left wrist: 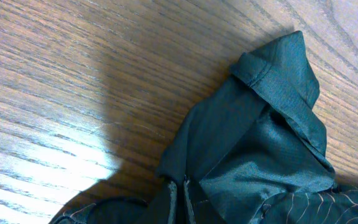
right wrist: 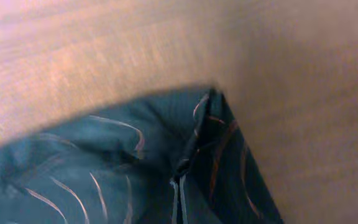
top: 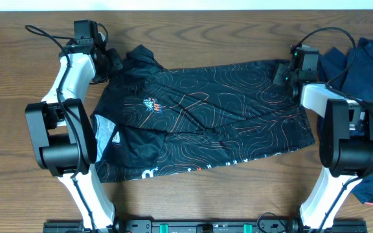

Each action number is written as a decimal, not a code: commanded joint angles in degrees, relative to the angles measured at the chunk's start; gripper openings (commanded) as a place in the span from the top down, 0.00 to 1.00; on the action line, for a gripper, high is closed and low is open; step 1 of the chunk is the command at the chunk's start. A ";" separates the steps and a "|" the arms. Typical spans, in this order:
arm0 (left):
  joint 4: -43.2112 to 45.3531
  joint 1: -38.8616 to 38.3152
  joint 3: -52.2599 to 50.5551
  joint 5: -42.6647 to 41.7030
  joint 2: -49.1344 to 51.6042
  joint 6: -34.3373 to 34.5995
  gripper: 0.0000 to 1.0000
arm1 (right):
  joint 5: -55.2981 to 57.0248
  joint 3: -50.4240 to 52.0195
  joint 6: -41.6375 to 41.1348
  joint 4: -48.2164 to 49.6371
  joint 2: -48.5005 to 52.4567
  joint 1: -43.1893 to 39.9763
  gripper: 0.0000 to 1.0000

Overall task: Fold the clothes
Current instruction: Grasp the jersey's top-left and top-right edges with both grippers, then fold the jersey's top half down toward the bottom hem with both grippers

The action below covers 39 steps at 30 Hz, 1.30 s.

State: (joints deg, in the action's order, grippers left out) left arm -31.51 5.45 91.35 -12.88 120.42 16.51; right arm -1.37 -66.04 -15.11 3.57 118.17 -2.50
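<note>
The black jersey (top: 199, 120) with orange contour lines lies spread across the middle of the wooden table. My left gripper (top: 112, 59) is at its far left corner, shut on the jersey's sleeve fabric (left wrist: 253, 149). My right gripper (top: 283, 72) is at its far right corner, shut on the jersey's hem (right wrist: 166, 162). In both wrist views the jaws (left wrist: 180, 202) (right wrist: 179, 199) are pressed together with cloth pinched between them. Dark navy garments (top: 368, 71) lie in a heap at the right edge.
The navy heap runs down the right side behind the right arm (top: 345, 136). The left arm's base (top: 60, 136) stands left of the jersey. Bare wood table (top: 193, 39) lies beyond the jersey.
</note>
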 commanded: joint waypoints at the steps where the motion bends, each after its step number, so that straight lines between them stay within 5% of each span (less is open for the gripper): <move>1: -0.24 0.00 -0.37 0.52 -0.17 -1.14 0.94 | 1.14 -0.68 -1.14 -2.43 -5.20 -1.70 0.99; 11: -6.47 0.00 -0.37 0.55 -6.73 -4.00 0.94 | 1.18 -0.70 -1.09 -17.22 -17.64 -4.66 0.99; 27: -39.69 0.00 -0.37 0.55 -16.37 -3.98 0.94 | 1.57 -0.70 -1.07 -48.09 -26.01 -9.14 0.99; 39: -53.09 0.00 -3.08 3.56 -16.35 -3.96 0.94 | 1.55 -0.68 3.65 -52.96 -26.01 -9.81 0.99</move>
State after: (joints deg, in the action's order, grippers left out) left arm -83.53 5.45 89.60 -12.47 104.73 13.21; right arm -0.40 -66.28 -13.47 -49.10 93.47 -11.88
